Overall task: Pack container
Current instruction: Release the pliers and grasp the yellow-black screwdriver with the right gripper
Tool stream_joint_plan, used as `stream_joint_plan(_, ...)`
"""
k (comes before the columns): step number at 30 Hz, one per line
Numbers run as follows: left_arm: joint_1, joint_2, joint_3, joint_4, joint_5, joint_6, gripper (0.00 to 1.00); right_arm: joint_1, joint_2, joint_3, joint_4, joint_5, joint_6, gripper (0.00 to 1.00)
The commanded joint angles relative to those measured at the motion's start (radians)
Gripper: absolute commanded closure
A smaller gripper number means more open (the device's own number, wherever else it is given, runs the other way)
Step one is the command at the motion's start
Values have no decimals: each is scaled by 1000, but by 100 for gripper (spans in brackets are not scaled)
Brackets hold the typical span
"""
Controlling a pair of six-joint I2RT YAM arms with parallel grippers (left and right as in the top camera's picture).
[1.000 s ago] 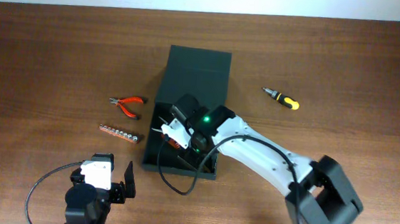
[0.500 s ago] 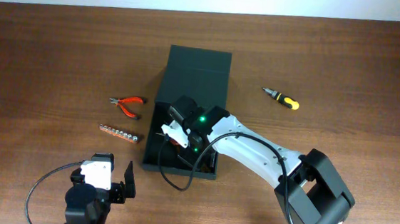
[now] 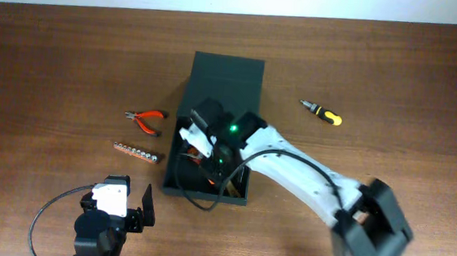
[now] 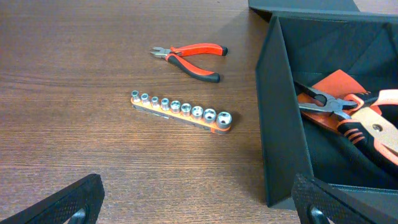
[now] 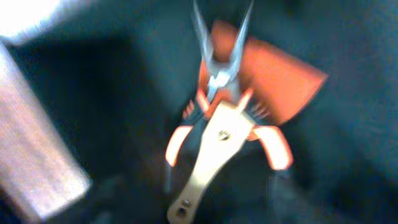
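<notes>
The container [image 3: 218,85] is a dark box with its lid folded flat behind it; its near wall [image 4: 278,130] fills the right of the left wrist view. Inside lie orange-handled pliers [image 5: 219,78] on an orange piece [image 4: 336,84], with a pale flat handle [image 5: 214,149] across them. My right gripper [image 3: 197,140] hovers over the box interior. Its blurred dark fingers stand apart around nothing in the right wrist view [image 5: 225,179]. My left gripper [image 4: 202,211] rests open low at the table's front, left of the box; it also shows from overhead [image 3: 115,214].
Red-handled pliers [image 4: 189,54] and an orange rail of sockets [image 4: 180,111] lie on the wood left of the box. A yellow-and-black screwdriver [image 3: 321,112] lies to its right. The right arm's white link [image 3: 306,179] stretches across the box's right edge.
The right gripper has opened and drawn back a little toward the lid side, leaving the tools lying in the box. The left arm has not moved.
</notes>
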Motion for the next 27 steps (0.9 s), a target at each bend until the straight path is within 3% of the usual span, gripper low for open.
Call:
stream_joint_plan(1,5,-9,-6,2,-6,19,1,-47,-154,95,-24,102,-14,7)
stream_joint_plan(3,5,-9,-6,2,-6,19,1,-100,-203,107,-29,168,-51,0)
stream_joint_plan(10,5,-9,-6,2,-6,19,1,-437,-248,134,-23,143,-247,1)
stream_joint_plan(15,5,-9,-6,2,-6,19,1,-629,-174,187,43,112,-262,1)
stream_joint_plan(27,5,-9,-6,2,-6,19,1,-717,193,466,-155,110,-266,1)
